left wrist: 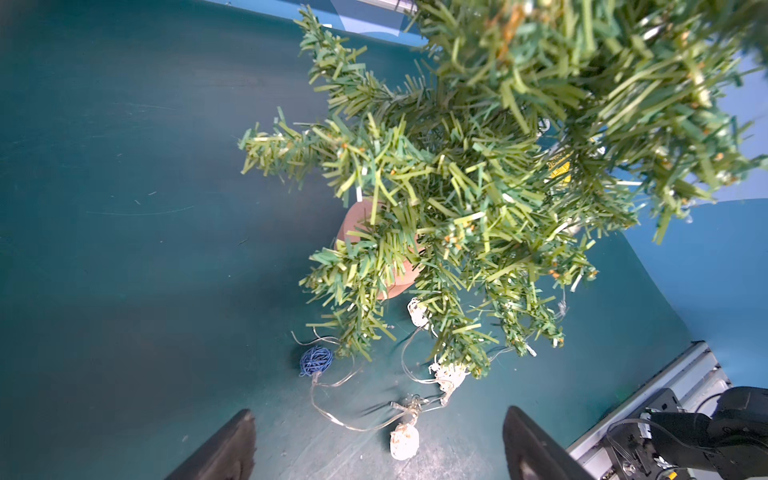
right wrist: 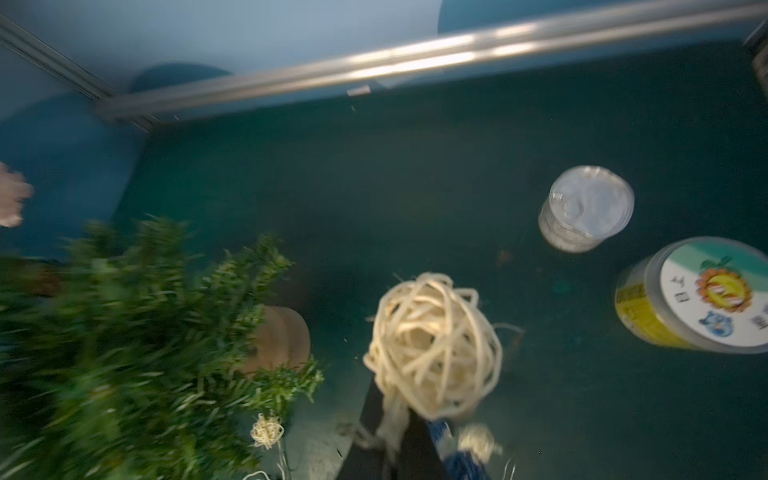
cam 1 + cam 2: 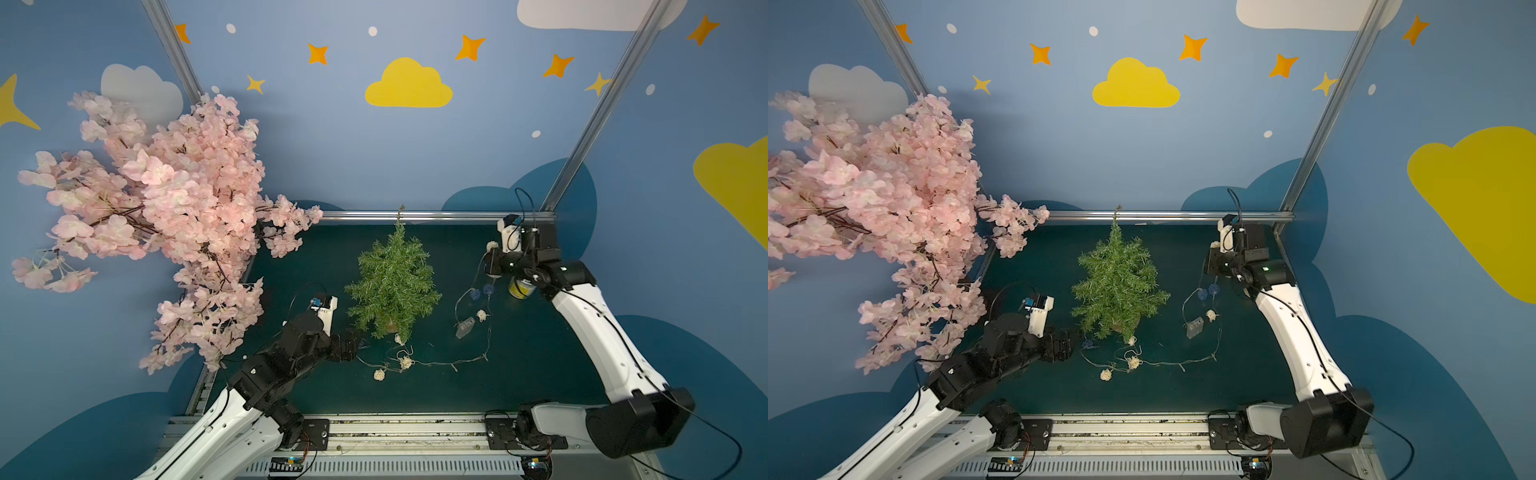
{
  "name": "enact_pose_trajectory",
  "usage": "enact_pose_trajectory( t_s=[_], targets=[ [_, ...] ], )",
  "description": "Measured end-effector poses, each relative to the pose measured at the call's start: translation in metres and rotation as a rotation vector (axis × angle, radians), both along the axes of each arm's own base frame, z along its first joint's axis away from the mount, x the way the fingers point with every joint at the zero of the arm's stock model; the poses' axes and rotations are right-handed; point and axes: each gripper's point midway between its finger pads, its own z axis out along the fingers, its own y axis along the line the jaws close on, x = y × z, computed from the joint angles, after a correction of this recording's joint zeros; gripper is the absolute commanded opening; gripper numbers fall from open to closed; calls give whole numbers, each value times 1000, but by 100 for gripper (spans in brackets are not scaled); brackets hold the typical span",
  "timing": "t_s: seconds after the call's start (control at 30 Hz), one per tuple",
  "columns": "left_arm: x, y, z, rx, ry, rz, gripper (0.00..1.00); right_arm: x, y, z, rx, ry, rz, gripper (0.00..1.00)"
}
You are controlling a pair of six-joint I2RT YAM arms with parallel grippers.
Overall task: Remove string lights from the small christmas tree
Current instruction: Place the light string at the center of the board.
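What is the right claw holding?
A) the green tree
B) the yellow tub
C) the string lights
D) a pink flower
C: the right claw is shut on the string lights, just under a cream ball.

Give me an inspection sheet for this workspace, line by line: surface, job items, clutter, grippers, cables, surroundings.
Surface: dark teal mat, flat.
Job's things: small christmas tree upright; string lights mostly on the mat in front of and beside it, one cream ball under its lowest branches; battery box lying on the mat.
Clutter: yellow-labelled tub and silvery can near the right arm.
Grippers: left gripper open, empty, low by the tree's base; right gripper shut on the string lights, raised, a cream ball at its tip.
Cables: black cable loop at each wrist camera.
Surroundings: pink blossom tree overhanging the mat's left side; blue wall with clouds and stars; aluminium frame.
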Motion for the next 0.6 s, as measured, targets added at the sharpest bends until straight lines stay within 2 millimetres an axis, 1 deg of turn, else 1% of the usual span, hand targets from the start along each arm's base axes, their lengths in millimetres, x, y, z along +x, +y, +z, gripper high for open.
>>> enact_pose_trajectory(
  t_s=[0.03, 0.13, 0.17, 0.2, 0.23, 0.27, 0.3, 0.33, 0.37, 0.4, 0.47, 0.5, 0.6],
  targets=[
    [1, 2, 1, 5, -1, 11, 93, 4, 1, -17, -5, 41, -3, 0],
    [6, 11, 4, 15, -1, 61, 93, 16, 6, -53, -11, 121, -6, 0],
    [8, 15, 4, 15, 3, 82, 93, 21, 7, -62, -12, 140, -7, 2],
    [12, 19, 4, 17, 9, 107, 93, 25, 9, -74, -13, 164, -7, 13],
    [17, 24, 3, 19, 18, 133, 93, 28, 10, -86, -13, 194, -11, 30],
    [21, 28, 2, 22, 28, 155, 93, 30, 11, -95, -20, 215, -4, 45],
    [26, 34, -2, 26, 43, 184, 93, 31, 12, -108, -21, 252, -8, 55],
    [29, 38, -5, 28, 57, 207, 93, 33, 12, -118, -29, 279, -7, 62],
    [33, 44, -8, 29, 71, 231, 93, 34, 12, -126, -38, 298, -8, 72],
    [38, 49, -11, 28, 83, 257, 93, 33, 11, -132, -46, 316, -10, 92],
    [47, 60, -14, 17, 100, 300, 93, 30, 7, -137, -69, 336, -21, 93],
    [53, 66, -16, 10, 110, 325, 93, 29, 4, -135, -80, 333, -30, 93],
    [73, 88, -29, 5, 149, 411, 95, 26, -6, -119, -106, 299, -55, 93]
  ],
)
